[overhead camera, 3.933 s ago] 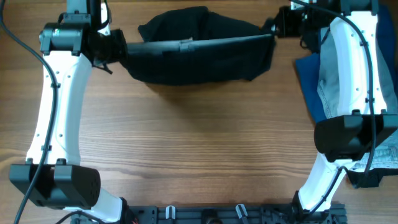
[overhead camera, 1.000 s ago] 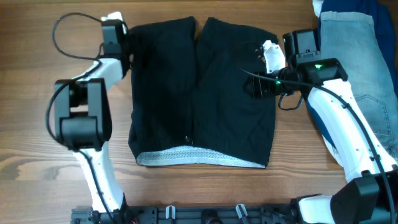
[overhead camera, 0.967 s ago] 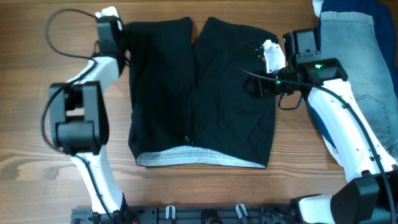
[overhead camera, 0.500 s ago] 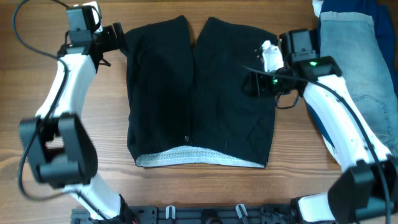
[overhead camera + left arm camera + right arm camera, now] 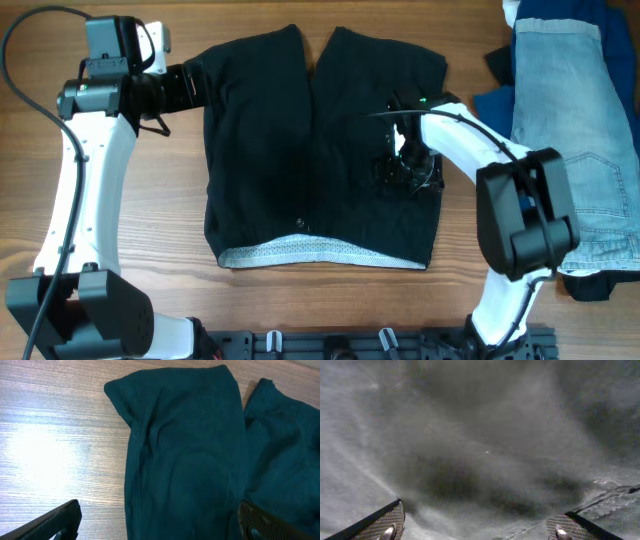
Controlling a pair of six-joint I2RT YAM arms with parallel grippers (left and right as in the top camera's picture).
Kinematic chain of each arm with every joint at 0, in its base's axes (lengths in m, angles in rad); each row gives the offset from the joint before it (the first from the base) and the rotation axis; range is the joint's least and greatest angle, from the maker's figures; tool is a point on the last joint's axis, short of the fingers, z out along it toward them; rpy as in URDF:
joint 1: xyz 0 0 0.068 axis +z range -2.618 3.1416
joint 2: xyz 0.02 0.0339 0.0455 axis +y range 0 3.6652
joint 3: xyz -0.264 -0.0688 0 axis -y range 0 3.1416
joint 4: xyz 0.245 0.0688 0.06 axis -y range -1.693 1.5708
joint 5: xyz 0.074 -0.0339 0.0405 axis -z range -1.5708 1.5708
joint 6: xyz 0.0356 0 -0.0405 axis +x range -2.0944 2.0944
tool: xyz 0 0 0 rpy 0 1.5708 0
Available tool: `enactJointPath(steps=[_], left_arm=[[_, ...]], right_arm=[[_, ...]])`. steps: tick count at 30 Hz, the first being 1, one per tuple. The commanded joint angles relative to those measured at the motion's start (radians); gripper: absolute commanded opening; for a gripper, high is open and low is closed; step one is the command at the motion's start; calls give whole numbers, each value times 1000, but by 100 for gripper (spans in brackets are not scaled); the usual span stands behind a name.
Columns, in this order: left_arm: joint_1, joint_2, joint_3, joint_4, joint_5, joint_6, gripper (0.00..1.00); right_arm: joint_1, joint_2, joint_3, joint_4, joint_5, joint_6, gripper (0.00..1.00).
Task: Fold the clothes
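Observation:
The clothes being worked on are black shorts point(image 5: 320, 150), spread flat on the table with the legs pointing away and the pale grey-white waistband point(image 5: 320, 250) nearest me. My left gripper point(image 5: 197, 85) is open at the outer edge of the left leg, near its hem. In the left wrist view that leg point(image 5: 180, 455) lies between and beyond the spread fingers point(image 5: 55, 522), with nothing held by the left gripper point(image 5: 160, 529). My right gripper point(image 5: 403, 170) hangs open just above the right leg. The right wrist view is filled by blurred dark fabric point(image 5: 480, 435) beyond the wide-apart right gripper point(image 5: 477, 530).
Light-blue jeans point(image 5: 565, 130) lie at the right edge of the table on royal-blue cloth point(image 5: 495, 105). A dark item point(image 5: 590, 287) sits at their near end. Bare wood point(image 5: 150, 230) shows left of the shorts.
The left gripper has let go of the left leg and opened wide, and is in about the same place. The right gripper has moved down and toward me over the right leg and opened.

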Motion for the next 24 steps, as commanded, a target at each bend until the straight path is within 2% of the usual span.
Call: enactJointPath(steps=[1, 4, 6, 9, 14, 16, 18, 19, 20, 21, 24], left_arm=[[-6, 10, -1, 8, 19, 13, 100], [-7, 16, -1, 6, 20, 12, 100], [-9, 31, -1, 2, 20, 12, 100], [-25, 60, -1, 3, 19, 12, 100], [-43, 111, -1, 10, 19, 31, 100], [-43, 132, -1, 10, 19, 33, 100], [-43, 148, -1, 23, 3, 35, 100], [-43, 155, -1, 37, 0, 54, 100], [-43, 173, -2, 67, 1, 89, 100], [-43, 198, -2, 107, 1, 103, 100], [-43, 304, -2, 242, -12, 116, 100]], right_arm=[[-61, 64, 3, 83, 62, 13, 91], [-137, 71, 3, 142, 48, -40, 87], [-148, 71, 3, 135, 66, -72, 87], [-157, 72, 3, 221, 124, -72, 87], [-224, 73, 4, 549, 161, -1, 80], [-227, 87, 5, 690, 157, 10, 79], [-228, 107, 12, 762, 158, 10, 80], [-230, 114, 26, 762, 152, 10, 86], [-233, 111, 61, 723, 132, 3, 95], [-235, 93, 122, 639, 101, -22, 99], [-235, 7, 328, 368, 96, -19, 100]])
